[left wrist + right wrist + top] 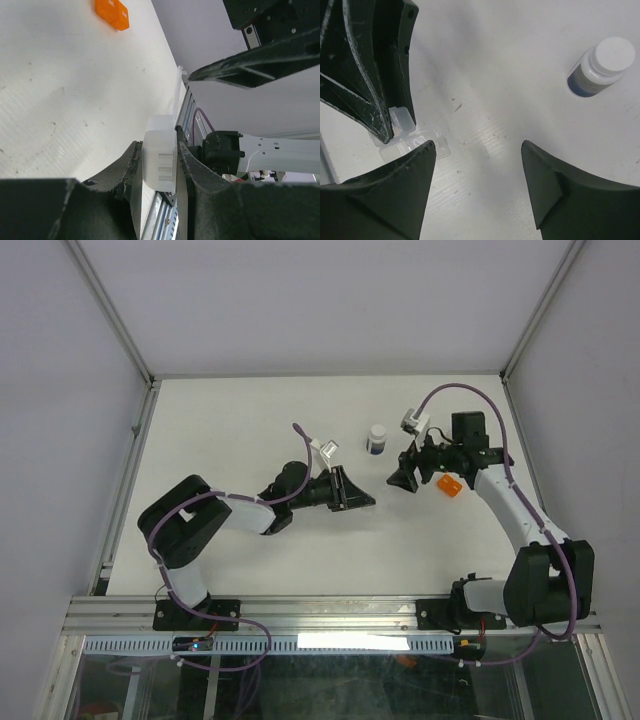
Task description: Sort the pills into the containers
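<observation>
My left gripper (159,146) is shut on a small clear plastic box (160,162), one of the containers, and holds it well above the table. In the right wrist view the same box (433,140) pokes out from the left gripper's fingers (380,90) at the left. My right gripper (477,147) is open over bare table just to the right of the box, with nothing between its fingers. In the top view the two grippers (362,496) (398,478) face each other at mid-table. No loose pills are visible.
A white bottle with a white cap and a dark blue label (376,439) (602,67) stands behind the grippers. A small orange two-part piece (449,485) (112,12) lies beside the right arm. The table's near aluminium rail (330,612) runs along the front.
</observation>
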Tool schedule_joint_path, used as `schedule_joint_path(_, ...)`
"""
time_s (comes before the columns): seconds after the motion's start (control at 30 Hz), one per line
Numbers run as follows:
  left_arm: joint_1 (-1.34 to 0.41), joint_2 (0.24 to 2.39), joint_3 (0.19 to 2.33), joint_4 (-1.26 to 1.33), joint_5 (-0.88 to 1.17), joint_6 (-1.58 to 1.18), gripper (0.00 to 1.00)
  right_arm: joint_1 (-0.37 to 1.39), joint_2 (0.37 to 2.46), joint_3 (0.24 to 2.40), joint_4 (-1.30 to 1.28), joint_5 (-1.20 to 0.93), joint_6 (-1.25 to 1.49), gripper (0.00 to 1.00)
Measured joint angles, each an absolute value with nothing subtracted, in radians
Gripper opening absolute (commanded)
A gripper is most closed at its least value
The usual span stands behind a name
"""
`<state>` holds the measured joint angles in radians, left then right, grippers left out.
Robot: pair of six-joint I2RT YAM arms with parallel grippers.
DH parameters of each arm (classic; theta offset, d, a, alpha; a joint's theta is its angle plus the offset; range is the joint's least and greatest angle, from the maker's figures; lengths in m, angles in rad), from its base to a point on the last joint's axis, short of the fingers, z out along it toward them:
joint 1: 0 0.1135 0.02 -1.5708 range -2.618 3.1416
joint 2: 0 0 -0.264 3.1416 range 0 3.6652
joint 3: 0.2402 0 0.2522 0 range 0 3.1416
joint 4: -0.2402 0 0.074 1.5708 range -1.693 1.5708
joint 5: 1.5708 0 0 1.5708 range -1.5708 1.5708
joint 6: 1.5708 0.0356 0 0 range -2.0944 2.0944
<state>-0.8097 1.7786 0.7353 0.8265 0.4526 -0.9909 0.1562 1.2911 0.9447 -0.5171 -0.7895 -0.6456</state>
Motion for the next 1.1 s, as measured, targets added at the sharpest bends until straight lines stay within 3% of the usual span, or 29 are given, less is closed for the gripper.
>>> schedule_joint_path(0.3, -0.803, 1.801, 0.694, 1.025, 0.446, -1.010, 0.00, 0.073, 1.371, 0.975, -0.541, -1.037, -0.414, 0.74)
schedule_joint_path(0.47, -0.803, 1.826, 0.693, 1.101, 0.447, -1.027, 0.00, 0.072, 1.378, 0.932, -0.535, -1.129, -0.348, 0.69)
schedule_joint_path(0.9, -0.803, 1.831, 0.693, 1.153, 0.448, -1.046, 0.00, 0.072, 1.394, 0.931, -0.491, -1.275, -0.281, 0.10)
schedule_joint_path(1.0, -0.802, 1.831, 0.690, 1.156, 0.449, -1.052, 0.11, 0.072, 1.404, 0.930, -0.490, -1.293, -0.278, 0.04)
schedule_joint_path(1.1, -0.796, 1.831, 0.678, 1.172, 0.453, -1.060, 0.34, 0.072, 1.407, 0.926, -0.489, -1.310, -0.280, 0.03)
